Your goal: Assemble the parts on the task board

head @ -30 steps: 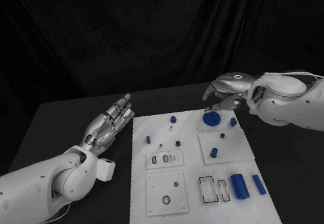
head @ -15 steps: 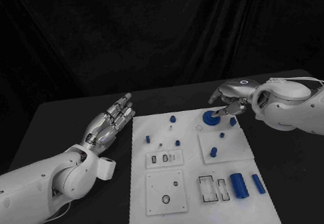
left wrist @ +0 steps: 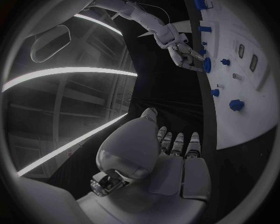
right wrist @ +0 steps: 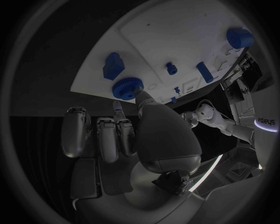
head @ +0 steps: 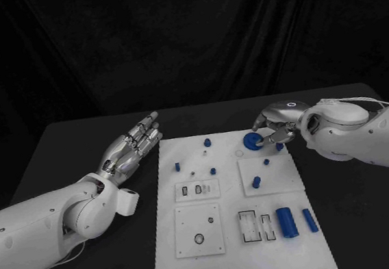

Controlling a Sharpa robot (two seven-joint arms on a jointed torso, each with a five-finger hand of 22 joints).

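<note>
The left hand (head: 135, 146) is held open above the table beside the left edge of the task board (head: 235, 253), fingers (left wrist: 177, 142) straight and close together, pointing away from the robot — it holds nothing. The right arm (head: 375, 135) reaches in over the far right corner of the board, where the right hand (head: 275, 125) bends down with its fingers curled. One fingertip (right wrist: 142, 94) touches the blue gear (right wrist: 128, 87) — whether the hand really grips it I cannot tell.
</note>
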